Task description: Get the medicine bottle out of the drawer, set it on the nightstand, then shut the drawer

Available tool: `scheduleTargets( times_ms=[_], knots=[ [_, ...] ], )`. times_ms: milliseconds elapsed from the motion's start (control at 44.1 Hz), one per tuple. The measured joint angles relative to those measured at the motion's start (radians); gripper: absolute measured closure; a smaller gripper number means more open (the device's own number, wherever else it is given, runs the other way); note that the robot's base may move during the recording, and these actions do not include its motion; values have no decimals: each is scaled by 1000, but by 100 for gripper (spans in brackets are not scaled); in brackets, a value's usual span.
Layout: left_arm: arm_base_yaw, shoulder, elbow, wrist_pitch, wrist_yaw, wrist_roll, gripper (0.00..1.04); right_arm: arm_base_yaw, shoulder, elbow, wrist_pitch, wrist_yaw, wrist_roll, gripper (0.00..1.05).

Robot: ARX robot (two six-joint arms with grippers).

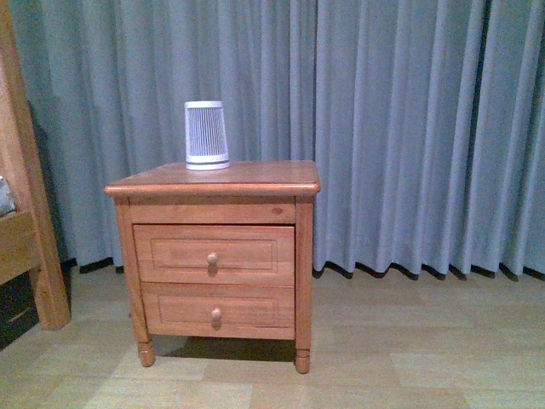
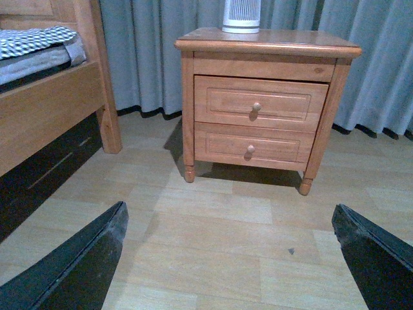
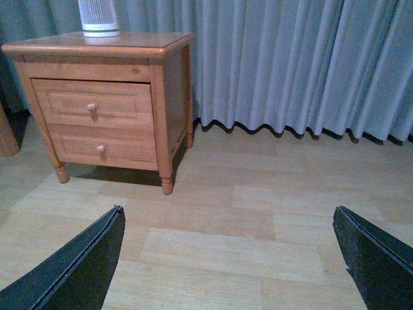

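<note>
The honey-brown nightstand (image 1: pixel 213 177) stands on the wood floor before a grey curtain. Its upper drawer (image 1: pixel 214 255) is shut, with a round knob. The nightstand also shows in the left wrist view (image 2: pixel 268 42) with the drawer (image 2: pixel 260 102), and in the right wrist view (image 3: pixel 97 46) with the drawer (image 3: pixel 91 103). The medicine bottle is hidden. My left gripper (image 2: pixel 231 219) is open and empty above the floor, well short of the nightstand. My right gripper (image 3: pixel 229 223) is open and empty, further right. Neither arm shows in the front view.
A white ribbed tapered appliance (image 1: pixel 207 135) stands on the nightstand top. The lower drawer (image 1: pixel 217 311) is shut. A wooden bed frame (image 1: pixel 25 213) stands at the left, with bedding in the left wrist view (image 2: pixel 39 40). The curtain (image 1: pixel 409 128) hangs behind.
</note>
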Motion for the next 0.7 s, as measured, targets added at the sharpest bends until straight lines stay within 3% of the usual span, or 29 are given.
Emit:
scheduleTargets(
  times_ms=[702],
  knots=[
    [0,0,0,0,-1,0,7,0,0,0,0,0,0,7]
  ],
)
